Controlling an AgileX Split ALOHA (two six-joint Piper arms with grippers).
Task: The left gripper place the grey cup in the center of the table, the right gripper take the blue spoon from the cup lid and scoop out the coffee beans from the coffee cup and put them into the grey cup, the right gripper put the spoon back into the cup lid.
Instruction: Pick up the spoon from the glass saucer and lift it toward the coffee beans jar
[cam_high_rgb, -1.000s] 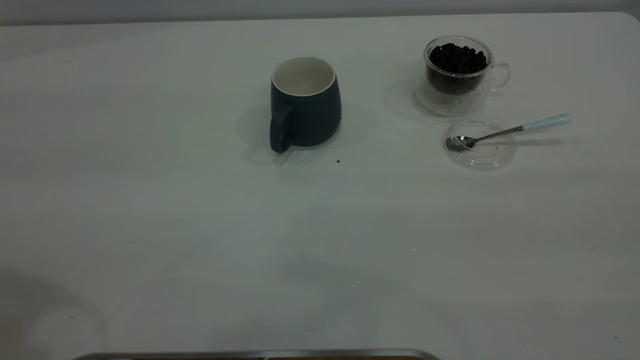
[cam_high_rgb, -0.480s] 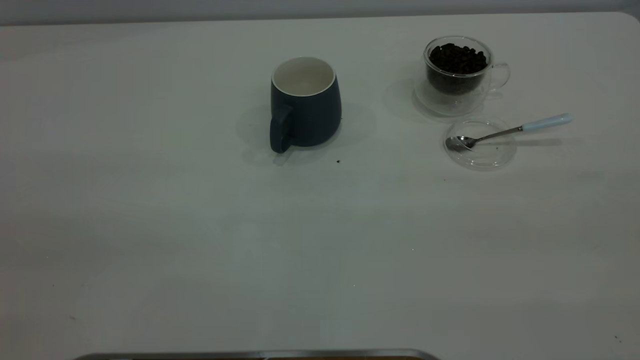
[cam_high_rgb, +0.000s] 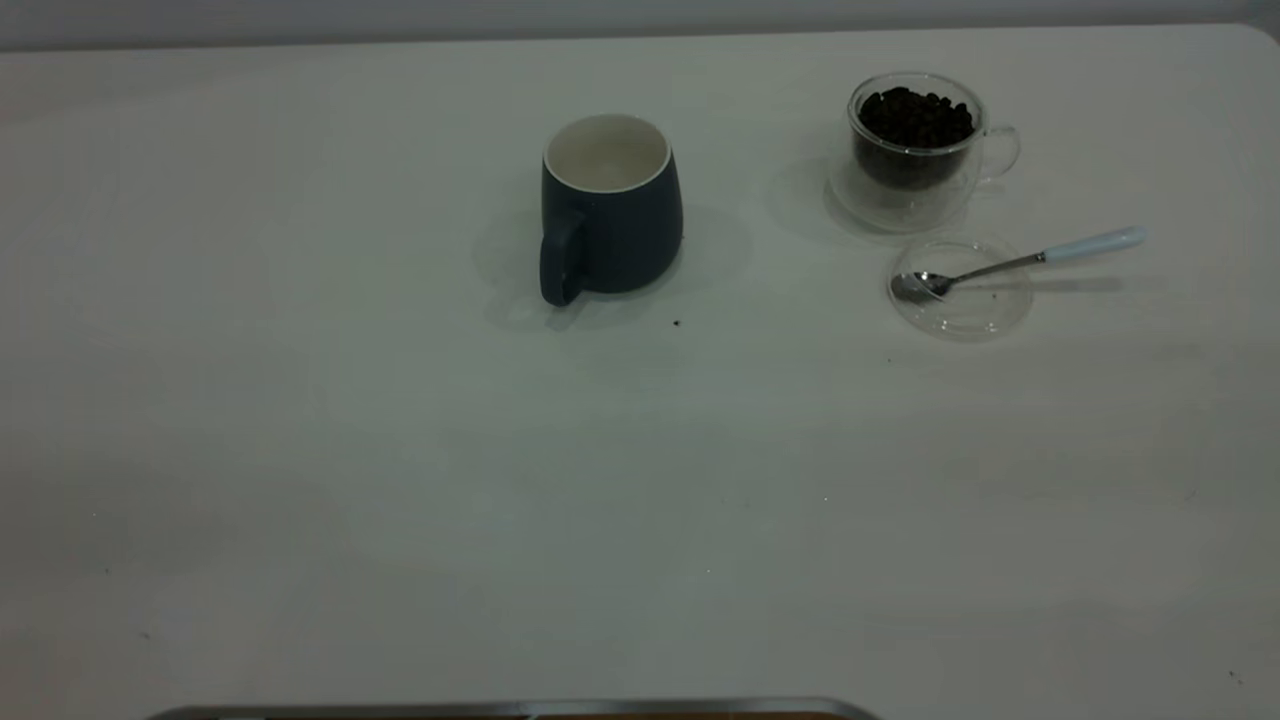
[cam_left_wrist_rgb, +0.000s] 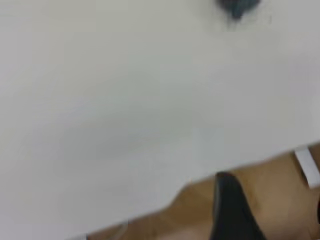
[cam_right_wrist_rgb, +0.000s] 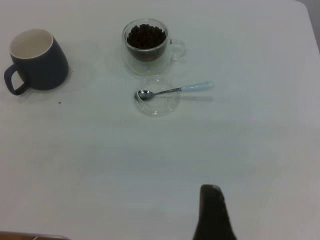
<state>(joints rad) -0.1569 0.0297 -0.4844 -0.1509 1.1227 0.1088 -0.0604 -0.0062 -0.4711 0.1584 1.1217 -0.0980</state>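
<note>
The grey cup (cam_high_rgb: 610, 205) stands upright near the table's (cam_high_rgb: 400, 450) far middle, white inside, with its handle toward the near side; it also shows in the right wrist view, grey cup (cam_right_wrist_rgb: 36, 61). The coffee cup (cam_high_rgb: 915, 150) at the far right holds coffee beans (cam_high_rgb: 915, 115). Just in front of it lies the cup lid (cam_high_rgb: 962, 288) with the blue spoon (cam_high_rgb: 1020, 262) across it, bowl in the lid, pale handle pointing right. Neither gripper shows in the exterior view. The left gripper (cam_left_wrist_rgb: 227, 205) hangs over the table's edge. The right gripper (cam_right_wrist_rgb: 212, 215) is well short of the lid (cam_right_wrist_rgb: 158, 102).
A metal strip (cam_high_rgb: 510, 708) runs along the table's near edge. Tiny dark specks (cam_high_rgb: 677, 323) lie in front of the grey cup. Past the table's edge, the left wrist view shows a brown floor (cam_left_wrist_rgb: 280, 190).
The soft shadows on the near part of the table have faded away. The grey cup, coffee cup, lid and spoon have not moved.
</note>
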